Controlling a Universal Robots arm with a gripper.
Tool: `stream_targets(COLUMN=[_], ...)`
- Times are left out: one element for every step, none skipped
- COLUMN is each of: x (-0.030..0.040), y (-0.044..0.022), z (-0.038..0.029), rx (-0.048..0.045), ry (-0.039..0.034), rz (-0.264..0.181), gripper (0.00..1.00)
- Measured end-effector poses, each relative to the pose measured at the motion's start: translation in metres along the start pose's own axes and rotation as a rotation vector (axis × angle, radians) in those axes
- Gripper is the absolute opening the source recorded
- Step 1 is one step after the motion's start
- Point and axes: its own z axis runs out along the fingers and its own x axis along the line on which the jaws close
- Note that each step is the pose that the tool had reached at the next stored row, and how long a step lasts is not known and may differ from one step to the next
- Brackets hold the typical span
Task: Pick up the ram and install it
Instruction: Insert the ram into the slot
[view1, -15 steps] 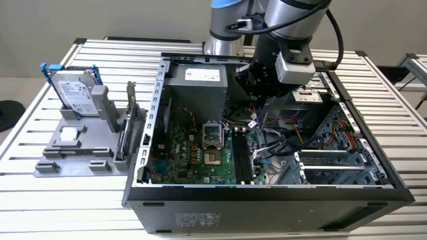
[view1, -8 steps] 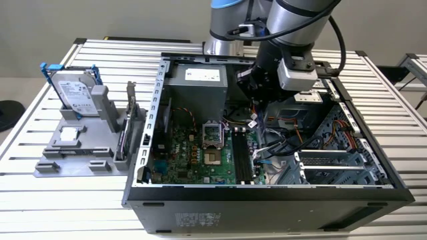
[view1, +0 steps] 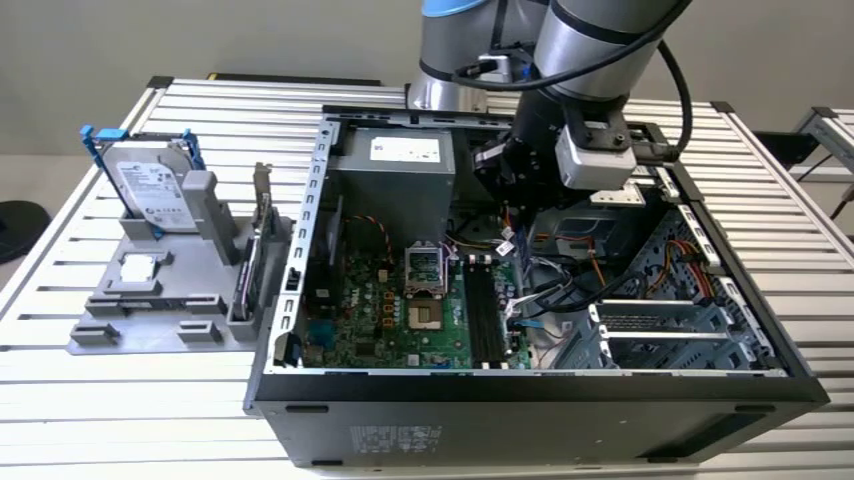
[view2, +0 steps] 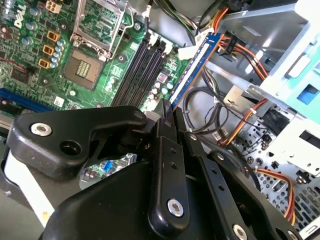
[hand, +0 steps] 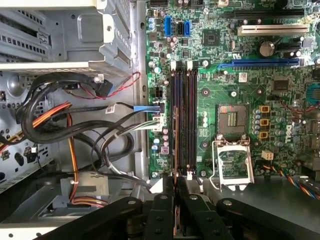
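Observation:
My gripper (view2: 166, 114) is shut on the ram (view2: 197, 65), a long narrow stick with a blue label face that reaches out from the fingertips over the motherboard. In the first wrist view the ram (hand: 175, 160) shows edge-on as a thin line above the black memory slots (hand: 183, 120), and the gripper (hand: 175, 189) is at the end nearest the CPU socket (hand: 231, 117). In the exterior view the gripper (view1: 523, 205) hangs inside the open computer case (view1: 534, 385), above the slots (view1: 487, 310).
Bundles of black, orange and yellow cables (hand: 75, 125) lie beside the slots next to the metal drive cage (view1: 667, 330). The power supply (view1: 400, 165) fills the case's back corner. Outside, on a grey holder, stand a silver hard drive (view1: 154, 185) and an upright card (view1: 260, 235).

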Motion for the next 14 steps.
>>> stream_targets(x=[0.0000,0.0000,0.0000,0.0000,0.0000,0.0000,0.0000,0.0000,0.0000,0.0001,0.0003,0.0003,0.0004,0.0004], y=[0.0000,0.0000,0.0000,0.0000,0.0000,0.0000,0.0000,0.0002,0.0006,0.0011,0.0020,0.0029,0.0039,0.0049], z=[0.0000,0.0000,0.0000,0.0000,0.0000,0.0000,0.0000,0.0001,0.0002,0.0003,0.0007,0.0010,0.0014,0.0019], rx=[-0.0001,-0.0001,-0.0001,-0.0001,-0.0001,-0.0001,-0.0001,0.0000,0.0000,-0.0002,-0.0001,-0.0001,-0.0001,-0.0001], ry=[0.0000,0.0000,0.0000,0.0000,0.0000,0.0000,0.0000,0.0000,0.0001,0.0000,0.0000,0.0000,0.0000,0.0000], rz=[0.000,0.000,0.000,0.000,0.000,0.001,0.001,0.001,0.001,0.001,0.001,0.001,0.001,0.001], gripper=[0.00,0.00,0.00,0.00,0.00,0.00,0.00,0.00,0.00,0.00,0.00,0.00,0.00,0.00])
